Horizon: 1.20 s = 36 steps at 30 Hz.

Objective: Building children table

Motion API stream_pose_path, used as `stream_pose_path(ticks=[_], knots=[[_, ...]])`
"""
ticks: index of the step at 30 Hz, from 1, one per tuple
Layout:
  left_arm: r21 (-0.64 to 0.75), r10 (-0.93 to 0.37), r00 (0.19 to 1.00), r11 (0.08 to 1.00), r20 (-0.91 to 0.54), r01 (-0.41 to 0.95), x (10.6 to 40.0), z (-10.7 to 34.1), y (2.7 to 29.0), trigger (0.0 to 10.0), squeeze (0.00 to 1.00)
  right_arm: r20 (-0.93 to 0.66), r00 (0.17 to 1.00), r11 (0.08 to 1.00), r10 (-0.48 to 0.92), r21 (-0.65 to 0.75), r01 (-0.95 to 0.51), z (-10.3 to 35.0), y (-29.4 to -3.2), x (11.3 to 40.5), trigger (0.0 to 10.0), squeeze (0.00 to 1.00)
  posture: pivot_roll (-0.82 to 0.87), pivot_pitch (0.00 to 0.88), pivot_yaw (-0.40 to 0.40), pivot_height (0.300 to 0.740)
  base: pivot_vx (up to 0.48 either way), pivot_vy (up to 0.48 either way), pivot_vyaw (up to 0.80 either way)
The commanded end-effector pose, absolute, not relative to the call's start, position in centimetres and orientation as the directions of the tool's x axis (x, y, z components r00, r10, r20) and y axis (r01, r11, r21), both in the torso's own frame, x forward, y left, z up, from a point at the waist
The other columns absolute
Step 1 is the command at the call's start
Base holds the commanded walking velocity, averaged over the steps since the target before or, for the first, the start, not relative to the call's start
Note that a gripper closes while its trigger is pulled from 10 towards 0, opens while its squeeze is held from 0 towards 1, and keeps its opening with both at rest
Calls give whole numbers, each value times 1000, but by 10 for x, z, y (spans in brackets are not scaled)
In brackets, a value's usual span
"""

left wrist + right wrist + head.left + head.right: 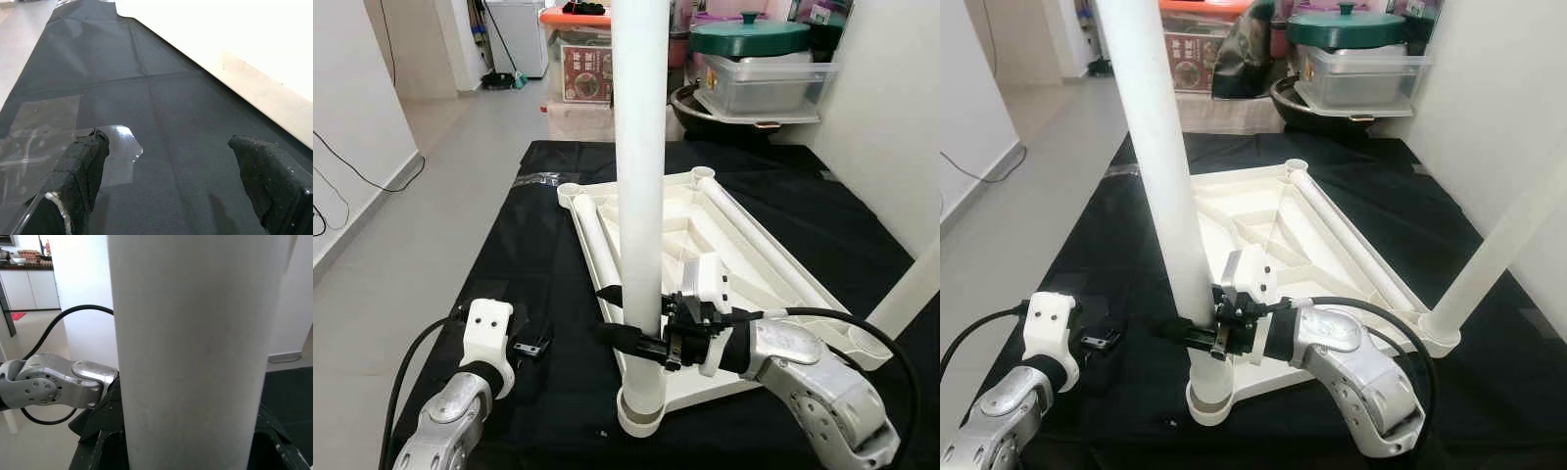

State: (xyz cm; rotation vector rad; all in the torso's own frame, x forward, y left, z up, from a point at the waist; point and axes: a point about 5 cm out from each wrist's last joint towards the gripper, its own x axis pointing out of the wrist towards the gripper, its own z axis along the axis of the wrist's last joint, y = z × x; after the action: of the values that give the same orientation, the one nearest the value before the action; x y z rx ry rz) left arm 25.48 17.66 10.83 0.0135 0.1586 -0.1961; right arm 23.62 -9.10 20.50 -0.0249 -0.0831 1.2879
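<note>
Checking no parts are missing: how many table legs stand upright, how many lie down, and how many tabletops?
Upright legs: 2, near leg and right corner leg
Lying legs: 2, left lying leg and long lying leg
Tabletop: 1
Total: 5 parts

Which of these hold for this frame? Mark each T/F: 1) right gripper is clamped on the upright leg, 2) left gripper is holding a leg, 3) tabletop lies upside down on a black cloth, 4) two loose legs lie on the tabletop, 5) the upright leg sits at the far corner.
1) True. The right gripper is shut on the upright white leg.
2) False. The left gripper is open over the black cloth, holding nothing.
3) True. The tabletop shows its ribbed underside, lying on the cloth.
4) True. Two loose legs lie along its sides.
5) False. It stands in the near corner socket.
</note>
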Motion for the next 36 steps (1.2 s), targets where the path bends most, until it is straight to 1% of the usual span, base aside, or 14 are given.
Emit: stream_pose_path(ticks=[1, 16, 20, 22, 23, 24, 25, 27, 28, 29, 31, 32, 33, 36], knots=[[13, -187, 969, 981, -162, 192, 255, 106, 177, 10000, 0, 11, 277, 277, 961, -44, -960, 197, -92, 233, 10000, 0, 108, 0, -25, 740, 0, 0, 0], [25, -168, 971, 984, -171, 174, 259, 105, 180, 10000, 0, 10, 333, 333, 943, -14, -943, 188, -94, 232, 10000, 0, 105, 0, -16, 740, 0, 0, 0], [25, -157, 972, 986, -172, 164, 258, 104, 181, 10000, 0, 5, 372, 372, 928, -19, -928, 184, -93, 235, 10000, 0, 108, 0, -20, 740, 0, 0, 0], [26, -149, 974, 987, -174, 156, 258, 104, 182, 10000, 0, -9, 467, 466, 884, -26, -884, 180, -96, 245, 10000, 0, 106, 0, -22, 740, 0, 0, 0], [26, -149, 974, 987, -174, 156, 258, 104, 182, 10000, 0, -9, 467, 466, 884, -26, -884, 180, -96, 245, 10000, 0, 106, 0, -22, 740, 0, 0, 0], [28, -144, 974, 988, -175, 151, 258, 103, 183, 10000, 0, -25, 528, 527, 849, -44, -849, 178, -98, 253, 10000, 0, 106, 0, -22, 740, 0, 0, 0], [30, -136, 975, 989, -177, 143, 258, 102, 184, 10000, 0, -72, 673, 669, 737, -71, -740, 171, -107, 270, 10000, 0, 103, 0, -23, 740, 0, 0, 0], [31, -129, 976, 990, -178, 137, 258, 102, 185, 10000, 0, -91, 780, 776, 619, -81, -625, 166, -117, 284, 10000, 0, 103, 0, -26, 740, 0, 0, 0], [34, -123, 976, 991, -178, 131, 258, 102, 186, 10000, 0, -111, 854, 852, 508, -80, -517, 162, -126, 293, 10000, 0, 106, 0, -28, 740, 0, 0, 0], [34, -123, 976, 991, -178, 131, 258, 102, 186, 10000, 0, -111, 854, 852, 508, -80, -517, 162, -126, 293, 10000, 0, 106, 0, -28, 740, 0, 0, 0], [39, -108, 978, 992, -178, 117, 259, 102, 188, 10000, 0, -121, 947, 948, 297, -82, -308, 156, -146, 304, 10000, 0, 107, 0, -31, 740, 0, 0, 0], [39, -108, 978, 992, -178, 117, 259, 102, 188, 10000, 0, -121, 947, 948, 297, -82, -308, 156, -146, 304, 10000, 0, 107, 0, -31, 740, 0, 0, 0], [40, -100, 979, 993, -177, 109, 259, 102, 190, 10000, 0, -95, 970, 970, 223, -79, -231, 156, -155, 306, 10000, 0, 107, 0, -31, 740, 0, 0, 0], [41, -98, 979, 993, -177, 107, 259, 102, 190, 10000, 0, -88, 975, 974, 204, -79, -211, 156, -156, 306, 10000, 0, 107, 0, -31, 740, 0, 0, 0]])
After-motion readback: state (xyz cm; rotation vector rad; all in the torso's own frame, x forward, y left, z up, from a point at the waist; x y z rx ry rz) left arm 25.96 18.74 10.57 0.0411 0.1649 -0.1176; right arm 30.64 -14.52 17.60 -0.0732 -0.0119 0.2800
